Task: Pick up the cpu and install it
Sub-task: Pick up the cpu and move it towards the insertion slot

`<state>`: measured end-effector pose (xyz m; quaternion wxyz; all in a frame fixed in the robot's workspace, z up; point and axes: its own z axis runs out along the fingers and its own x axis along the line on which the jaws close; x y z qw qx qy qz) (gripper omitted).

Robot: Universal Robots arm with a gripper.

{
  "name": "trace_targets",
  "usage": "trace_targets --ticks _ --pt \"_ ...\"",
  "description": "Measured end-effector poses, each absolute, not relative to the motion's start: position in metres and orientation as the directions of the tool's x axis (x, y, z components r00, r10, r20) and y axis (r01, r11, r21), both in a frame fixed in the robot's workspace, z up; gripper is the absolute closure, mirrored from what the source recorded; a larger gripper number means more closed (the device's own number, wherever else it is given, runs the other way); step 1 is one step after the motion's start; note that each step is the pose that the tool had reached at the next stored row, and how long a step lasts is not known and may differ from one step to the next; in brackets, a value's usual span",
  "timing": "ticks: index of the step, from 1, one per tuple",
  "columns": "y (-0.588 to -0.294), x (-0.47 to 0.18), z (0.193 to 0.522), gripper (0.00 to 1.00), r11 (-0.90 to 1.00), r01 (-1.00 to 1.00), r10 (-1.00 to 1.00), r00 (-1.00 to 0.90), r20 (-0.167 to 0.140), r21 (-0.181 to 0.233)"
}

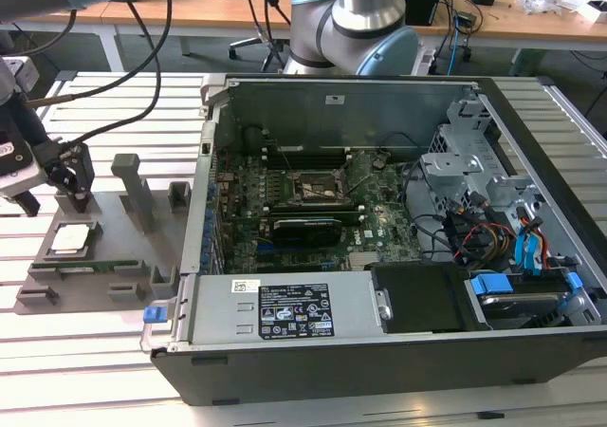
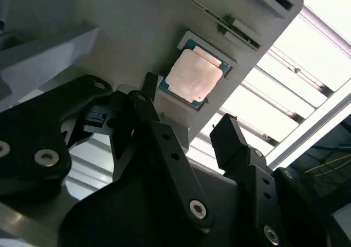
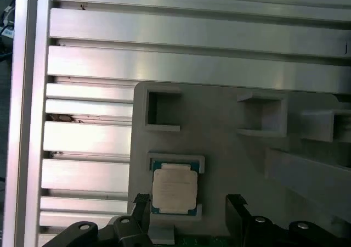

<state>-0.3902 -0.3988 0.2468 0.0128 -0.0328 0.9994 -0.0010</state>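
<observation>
- Gripper [image 1: 72,188] hangs over the grey holder plate [image 1: 104,256], fingers spread and nothing between them — released, empty.
- In both wrist views the black fingers [image 2: 164,142] [image 3: 236,206] stand wide apart, their tips either side of the plate's square recess; no contact with the chip can be seen.
- Task item: the cpu [image 1: 76,239] [image 2: 194,74] [image 3: 174,189] lies flat, silver top up, seated in that recess on the holder plate.
- A long thin green card [image 1: 81,268] sits in a slot along the holder plate's edge, just beside the cpu recess.
- Grey upright posts [image 1: 133,190] rise from the holder plate, near the recess.
- The holder plate rests on a slatted aluminium table [image 1: 95,351].
- An open computer case [image 1: 379,370] stands just beside the holder plate, on the exterior view's right; inside it, a dark socket frame [image 1: 318,188] sits on the green board — well apart from the plate.
</observation>
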Motion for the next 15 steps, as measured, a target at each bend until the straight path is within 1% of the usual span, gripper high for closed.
trace_targets --ticks 15 --pt "-0.403 -0.396 0.208 0.34 0.998 -0.07 -0.07 -0.997 -0.023 -0.003"
